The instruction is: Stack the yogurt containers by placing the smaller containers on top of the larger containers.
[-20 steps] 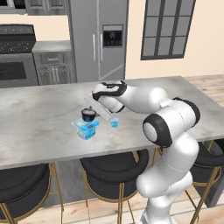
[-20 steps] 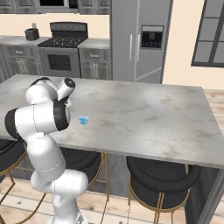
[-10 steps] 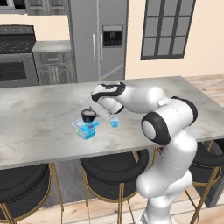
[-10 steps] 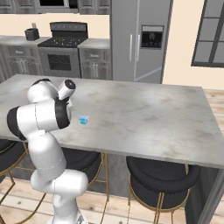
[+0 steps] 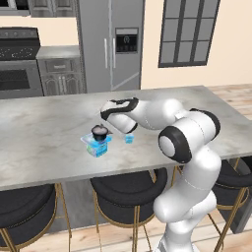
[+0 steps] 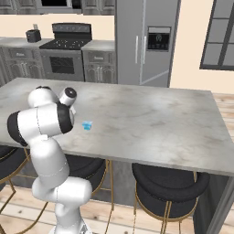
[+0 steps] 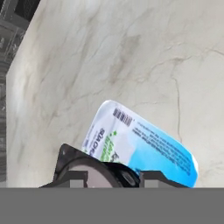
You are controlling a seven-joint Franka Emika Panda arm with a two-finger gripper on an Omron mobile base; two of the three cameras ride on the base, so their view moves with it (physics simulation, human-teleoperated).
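On the grey marble counter (image 5: 44,118), the blue pack (image 5: 96,145) faces a steel fridge (image 5: 109,44).

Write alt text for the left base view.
A white robot arm's gripper holds a small black yogurt cup on top of a blue boxy yogurt pack on a grey marble kitchen island. A tiny light-blue cup sits beside them.
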